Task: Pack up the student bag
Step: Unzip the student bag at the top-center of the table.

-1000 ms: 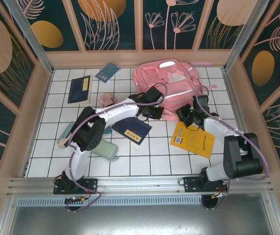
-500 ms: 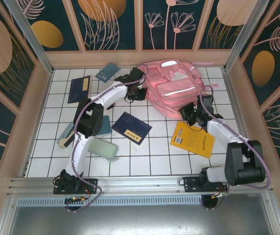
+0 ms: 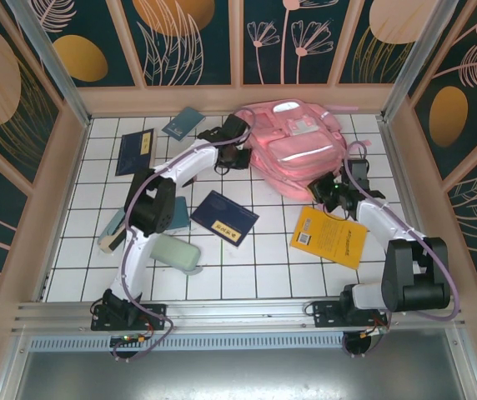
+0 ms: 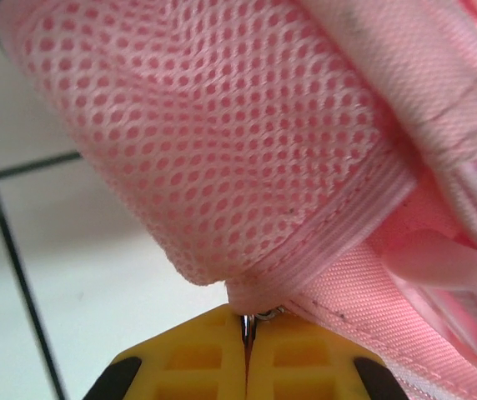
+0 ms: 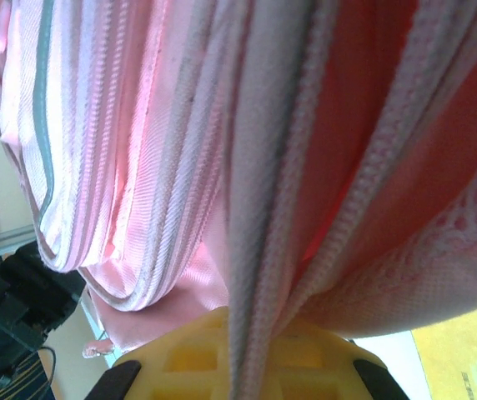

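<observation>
Pink mesh is bulging. We are pinching the student bag (image 3: 293, 146) in left gripper (image 4: 245, 329) and right gripper (image 5: 237, 333), probably spreading its mouth

A white tiled table (image 3: 247, 250) with dark grid lines carries a large pink fabric backpack (image 3: 297, 146) at the far side. A yellow paperback (image 3: 330, 237) lies to the right, a navy book (image 3: 224, 218) in the middle, a dark blue book (image 3: 135, 152) and a small teal booklet (image 3: 183, 122) at the far left, and a pale green soft case (image 3: 176, 252) near the front.

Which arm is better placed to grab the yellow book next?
Probably the right: the right gripper, shut on the student bag, sits just beside the yellow book. The left gripper grips the bag's left side.
</observation>
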Available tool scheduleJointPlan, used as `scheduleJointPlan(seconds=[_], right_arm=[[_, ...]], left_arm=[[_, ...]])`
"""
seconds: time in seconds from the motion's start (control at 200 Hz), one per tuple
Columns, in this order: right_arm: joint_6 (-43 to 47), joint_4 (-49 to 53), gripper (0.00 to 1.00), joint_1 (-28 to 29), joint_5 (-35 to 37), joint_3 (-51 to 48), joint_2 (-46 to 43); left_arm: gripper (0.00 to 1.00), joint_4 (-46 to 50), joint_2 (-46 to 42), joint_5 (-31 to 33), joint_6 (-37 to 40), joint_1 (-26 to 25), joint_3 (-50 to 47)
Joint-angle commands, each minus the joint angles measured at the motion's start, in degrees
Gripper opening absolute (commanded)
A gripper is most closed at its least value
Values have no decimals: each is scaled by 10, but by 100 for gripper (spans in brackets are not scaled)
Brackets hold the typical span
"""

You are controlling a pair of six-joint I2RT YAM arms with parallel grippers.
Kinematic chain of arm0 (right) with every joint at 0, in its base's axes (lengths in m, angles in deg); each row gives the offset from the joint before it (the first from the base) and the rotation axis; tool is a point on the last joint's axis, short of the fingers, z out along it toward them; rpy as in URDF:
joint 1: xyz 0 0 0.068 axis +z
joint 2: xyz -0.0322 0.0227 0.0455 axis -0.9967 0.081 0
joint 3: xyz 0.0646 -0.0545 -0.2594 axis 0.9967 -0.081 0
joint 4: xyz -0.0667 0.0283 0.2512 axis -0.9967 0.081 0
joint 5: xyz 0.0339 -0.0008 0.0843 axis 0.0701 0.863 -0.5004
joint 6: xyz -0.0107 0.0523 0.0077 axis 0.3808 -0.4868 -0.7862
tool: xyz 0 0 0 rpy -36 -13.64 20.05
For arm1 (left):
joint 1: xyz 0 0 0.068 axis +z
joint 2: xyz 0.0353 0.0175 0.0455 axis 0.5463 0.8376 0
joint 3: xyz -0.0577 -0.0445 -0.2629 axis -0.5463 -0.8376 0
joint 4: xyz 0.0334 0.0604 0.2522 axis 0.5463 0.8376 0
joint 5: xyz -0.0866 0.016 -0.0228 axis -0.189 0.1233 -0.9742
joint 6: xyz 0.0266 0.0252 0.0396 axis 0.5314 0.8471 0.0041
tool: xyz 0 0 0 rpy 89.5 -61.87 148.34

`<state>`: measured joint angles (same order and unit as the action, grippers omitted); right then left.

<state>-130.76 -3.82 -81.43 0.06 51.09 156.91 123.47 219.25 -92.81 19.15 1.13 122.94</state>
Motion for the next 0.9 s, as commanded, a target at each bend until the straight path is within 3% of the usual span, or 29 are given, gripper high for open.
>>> scheduleJointPlan(seconds=[0.0,0.14,0.245,0.29,0.34,0.4,0.56,0.71,0.896], right_arm=[[34,57,0,-42,45,6,-20],[40,37,0,-42,21,24,7],[50,21,0,-27,-8,46,43],[57,20,12,-17,-11,58,56],[65,18,25,-6,-14,67,66],[71,15,39,4,-13,72,71],[103,19,56,12,-14,84,62],[175,79,59,14,79,121,33],[204,135,59,-7,226,163,30]], left_arm=[[0,-4,47,135,-33,69,62],[0,-18,23,116,-30,70,20],[30,-32,-13,95,-22,69,-29],[45,-38,-31,83,-25,69,-48],[50,-45,-54,67,-29,69,-69],[53,-52,-82,46,-38,69,-93],[54,-91,-158,-8,-76,69,-174],[54,-134,-186,-62,-126,67,-232],[53,-174,-167,-81,-179,50,-217]])
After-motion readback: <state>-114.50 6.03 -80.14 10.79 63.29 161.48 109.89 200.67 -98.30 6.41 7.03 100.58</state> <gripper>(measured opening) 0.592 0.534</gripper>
